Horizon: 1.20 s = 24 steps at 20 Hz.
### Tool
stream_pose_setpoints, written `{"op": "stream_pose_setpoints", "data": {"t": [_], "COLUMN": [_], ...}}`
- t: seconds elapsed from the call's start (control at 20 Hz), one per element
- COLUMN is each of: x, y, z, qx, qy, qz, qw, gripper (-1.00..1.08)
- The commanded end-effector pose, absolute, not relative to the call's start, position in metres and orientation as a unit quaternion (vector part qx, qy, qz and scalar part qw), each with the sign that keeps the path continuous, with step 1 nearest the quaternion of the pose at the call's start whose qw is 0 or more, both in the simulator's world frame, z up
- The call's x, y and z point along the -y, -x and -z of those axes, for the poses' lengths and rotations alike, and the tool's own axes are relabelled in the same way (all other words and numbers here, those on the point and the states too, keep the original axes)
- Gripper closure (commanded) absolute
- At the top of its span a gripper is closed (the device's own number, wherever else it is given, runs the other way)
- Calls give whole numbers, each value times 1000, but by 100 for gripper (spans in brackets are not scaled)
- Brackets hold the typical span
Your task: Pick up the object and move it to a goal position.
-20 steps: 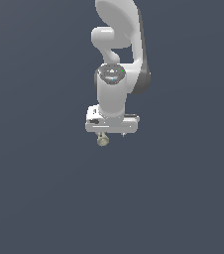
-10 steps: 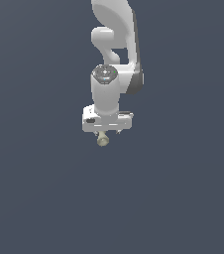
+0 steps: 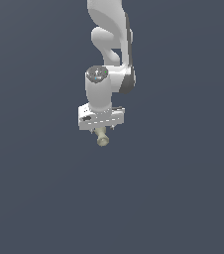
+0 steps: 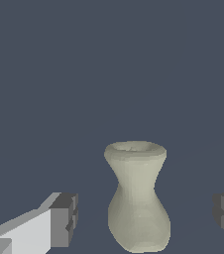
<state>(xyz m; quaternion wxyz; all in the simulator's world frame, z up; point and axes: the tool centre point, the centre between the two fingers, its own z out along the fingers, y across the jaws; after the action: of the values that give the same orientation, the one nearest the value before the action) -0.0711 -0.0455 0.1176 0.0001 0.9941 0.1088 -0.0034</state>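
Observation:
The object [image 3: 102, 138] is a small pale khaki-beige lump, a rounded knob joined to a flared cup end. In the exterior view it shows just below my white-grey gripper [image 3: 102, 130]. In the wrist view the object [image 4: 136, 198] lies between my two fingers [image 4: 64, 221], with a clear gap on each side. The gripper [image 4: 144, 217] is open around the object and does not touch it. The far finger only shows at the picture's edge.
A plain dark blue-grey surface [image 3: 44, 198] fills both views. The white arm [image 3: 111, 44] rises above the gripper. Nothing else shows.
The gripper has shifted toward the exterior view's left, over the object. The object has stayed where it was.

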Motion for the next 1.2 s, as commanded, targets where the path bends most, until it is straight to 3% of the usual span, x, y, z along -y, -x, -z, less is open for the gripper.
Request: {"op": "stream_pose_setpoints", "data": {"t": [0.0,0.6,1.15], "x": [49,54,54], "y": [77,85,86], "z": [-115,-108,-65], "qx": [-121,-134,-136], "qy": [-993,-991,-991], "qz": [2,0,0], "qw": [0,0,0], "gripper": [-92,-92,-92]}}
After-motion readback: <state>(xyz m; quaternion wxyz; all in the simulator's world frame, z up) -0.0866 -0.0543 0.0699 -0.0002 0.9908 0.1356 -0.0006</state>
